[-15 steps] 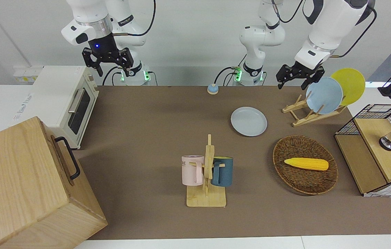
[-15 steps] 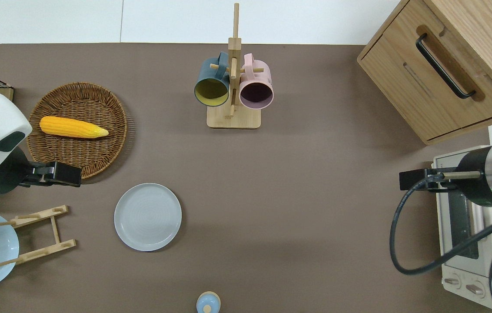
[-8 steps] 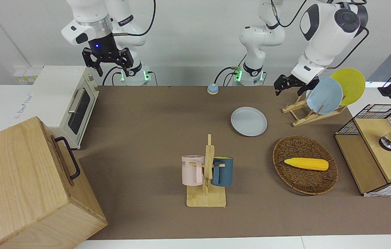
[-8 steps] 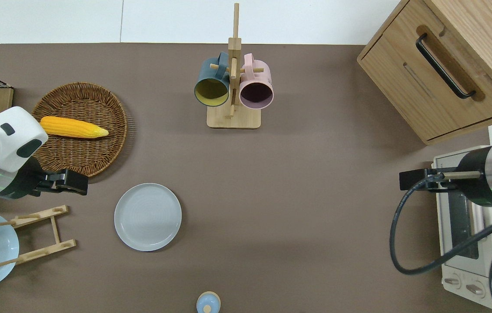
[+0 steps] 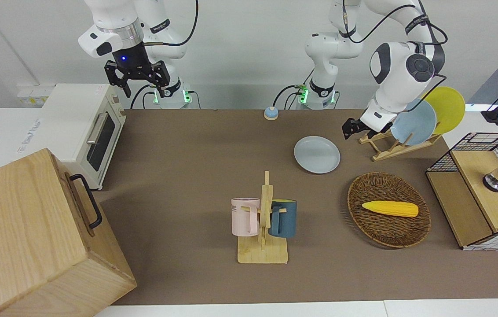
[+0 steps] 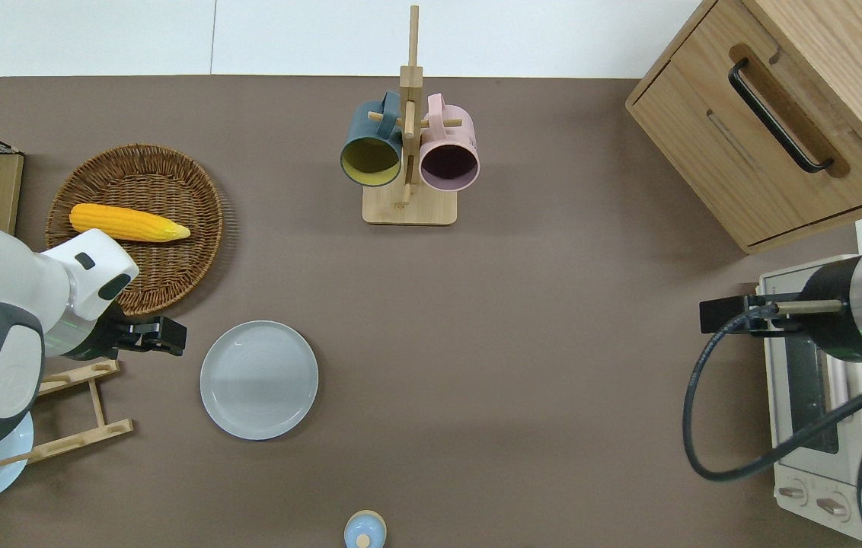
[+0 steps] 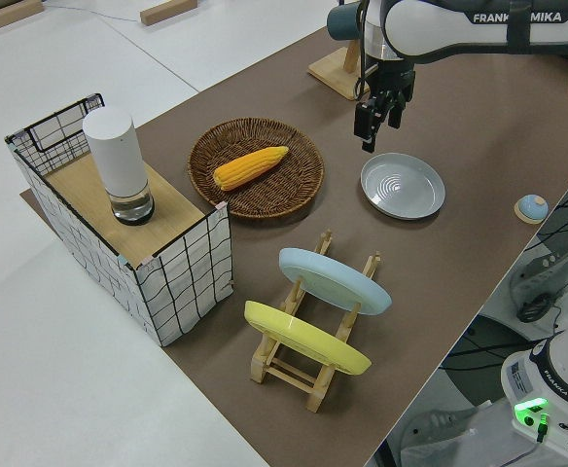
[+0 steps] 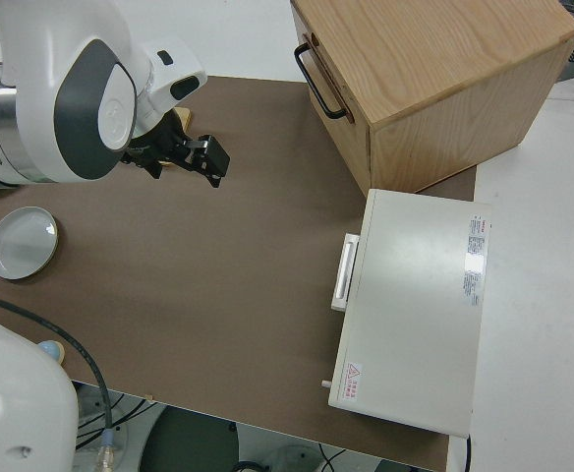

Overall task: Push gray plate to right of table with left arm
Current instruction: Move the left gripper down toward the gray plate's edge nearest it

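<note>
The gray plate [image 5: 316, 154] [image 6: 259, 379] [image 7: 403, 185] lies flat on the brown table [image 6: 522, 342], toward the left arm's end. My left gripper [image 6: 168, 337] [image 5: 351, 130] [image 7: 372, 125] hangs over bare table between the plate and the wooden plate rack [image 6: 81, 411]. It is close to the plate's rim on the left arm's side and does not touch it. The right arm with its gripper [image 5: 143, 86] is parked, fingers apart and nothing between them.
A wicker basket [image 6: 143, 270] with a corn cob [image 6: 126, 222] sits farther from the robots than the left gripper. The rack holds a sky-blue plate [image 5: 412, 121] and a yellow plate [image 5: 448, 107]. A mug tree [image 6: 408, 152], wooden cabinet [image 6: 774, 114], toaster oven [image 5: 86, 127] and small bell [image 5: 270, 113] are also here.
The left arm has swung down and moved from over the basket's edge toward the gray plate. The plate and the right arm have not moved.
</note>
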Robot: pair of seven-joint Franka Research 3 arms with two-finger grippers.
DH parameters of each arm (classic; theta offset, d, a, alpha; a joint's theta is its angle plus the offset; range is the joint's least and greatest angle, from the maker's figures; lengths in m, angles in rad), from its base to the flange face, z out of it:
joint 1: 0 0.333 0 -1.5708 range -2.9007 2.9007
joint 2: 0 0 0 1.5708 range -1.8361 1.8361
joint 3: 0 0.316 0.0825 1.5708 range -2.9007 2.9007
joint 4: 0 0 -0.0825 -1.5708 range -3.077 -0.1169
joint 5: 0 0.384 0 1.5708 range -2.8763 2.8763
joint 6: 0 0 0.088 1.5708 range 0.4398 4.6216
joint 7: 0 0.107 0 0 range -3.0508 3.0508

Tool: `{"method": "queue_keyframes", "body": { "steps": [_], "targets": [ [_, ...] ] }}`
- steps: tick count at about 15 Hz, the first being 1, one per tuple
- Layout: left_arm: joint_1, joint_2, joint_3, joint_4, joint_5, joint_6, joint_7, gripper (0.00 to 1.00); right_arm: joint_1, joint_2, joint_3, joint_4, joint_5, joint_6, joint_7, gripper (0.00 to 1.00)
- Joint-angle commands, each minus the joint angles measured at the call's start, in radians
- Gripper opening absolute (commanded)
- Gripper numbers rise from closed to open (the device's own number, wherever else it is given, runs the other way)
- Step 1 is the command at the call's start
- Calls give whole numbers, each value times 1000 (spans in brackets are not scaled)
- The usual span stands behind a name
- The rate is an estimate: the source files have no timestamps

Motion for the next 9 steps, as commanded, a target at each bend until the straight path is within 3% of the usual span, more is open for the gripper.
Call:
{"method": "queue_keyframes", "body": {
  "steps": [1, 9],
  "targets": [
    [11, -26, 15, -130, 17, 110, 47, 899, -24, -27, 14, -27, 21, -1, 10, 996],
    [23, -13, 23, -302, -31, 284, 51, 809, -24, -27, 14, -27, 21, 0, 10, 996]
  ]
}}
